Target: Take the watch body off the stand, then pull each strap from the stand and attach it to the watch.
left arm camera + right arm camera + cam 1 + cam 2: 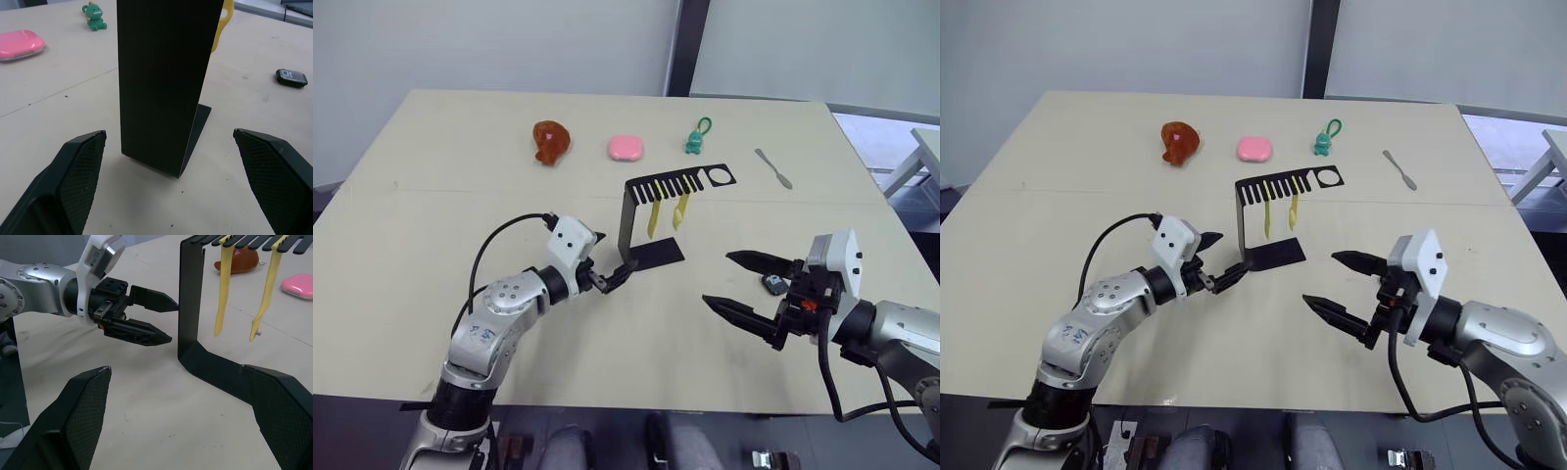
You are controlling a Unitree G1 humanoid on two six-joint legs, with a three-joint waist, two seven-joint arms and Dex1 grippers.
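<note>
The black stand [626, 217] is upright mid-table. Two yellow straps [654, 218] [680, 210] hang from its slotted top arm. My left gripper [620, 250] is open at the foot of the stand's upright. In the left wrist view the upright [164, 83] stands between its two spread fingers, untouched. The watch body [773, 284] lies flat on the table to the right of the stand, also in the left wrist view [291, 78]. My right gripper [717, 279] is open and holds nothing. It hovers with the watch body just behind its fingers.
Along the far side lie a brown lump [551, 141], a pink oval case [626, 148], a green keyring figure [695, 139] and a grey metal spatula [773, 168]. The table's front edge runs close below both arms.
</note>
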